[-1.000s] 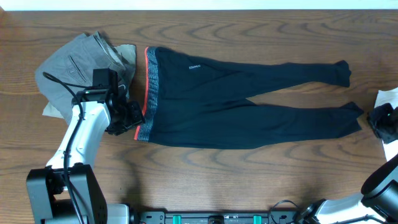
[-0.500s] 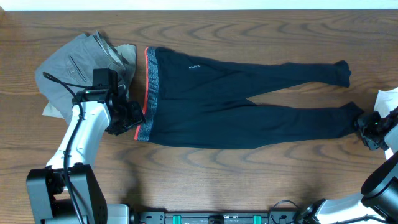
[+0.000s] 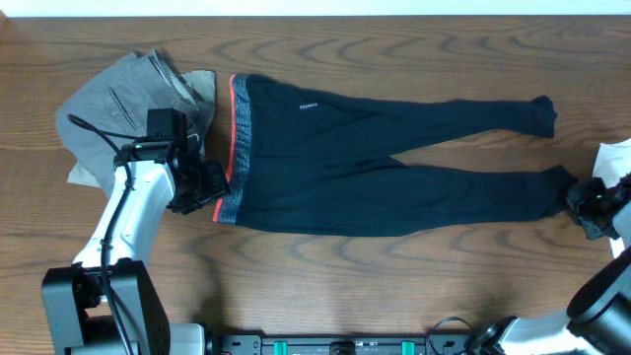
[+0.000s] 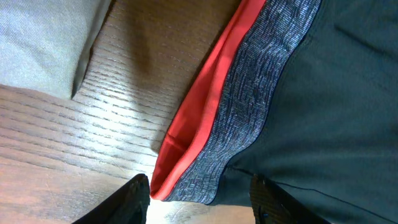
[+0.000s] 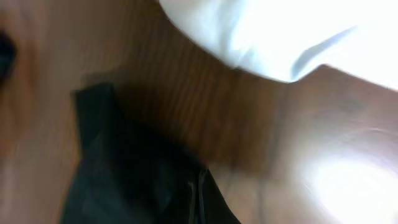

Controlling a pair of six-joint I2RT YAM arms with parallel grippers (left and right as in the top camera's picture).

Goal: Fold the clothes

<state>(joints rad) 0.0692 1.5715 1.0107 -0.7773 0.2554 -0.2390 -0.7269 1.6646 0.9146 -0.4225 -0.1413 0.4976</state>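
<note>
The leggings [image 3: 394, 168] lie flat across the table, with the grey, coral-edged waistband [image 3: 240, 138] at the left and both legs running right. My left gripper [image 3: 209, 189] is at the waistband's near corner. In the left wrist view it [image 4: 202, 202] is open, and the waistband corner [image 4: 205, 174] sits between its dark fingers [image 4: 134, 199]. My right gripper [image 3: 584, 200] is at the end of the near leg's cuff [image 3: 562, 182]. In the blurred right wrist view it [image 5: 199, 199] is shut, right beside the dark fabric [image 5: 124, 168]. Blur hides whether fabric is pinched.
Folded grey trousers [image 3: 128, 99] lie at the back left, just beyond the waistband, and their edge [image 4: 43, 37] shows in the left wrist view. A white cloth [image 3: 616, 156] lies at the right table edge, close behind my right gripper, and also appears as a white cloth [image 5: 298, 31] in the right wrist view.
My right gripper has moved left from the table edge to the near leg's cuff and closed. The left arm and the leggings have not moved.
</note>
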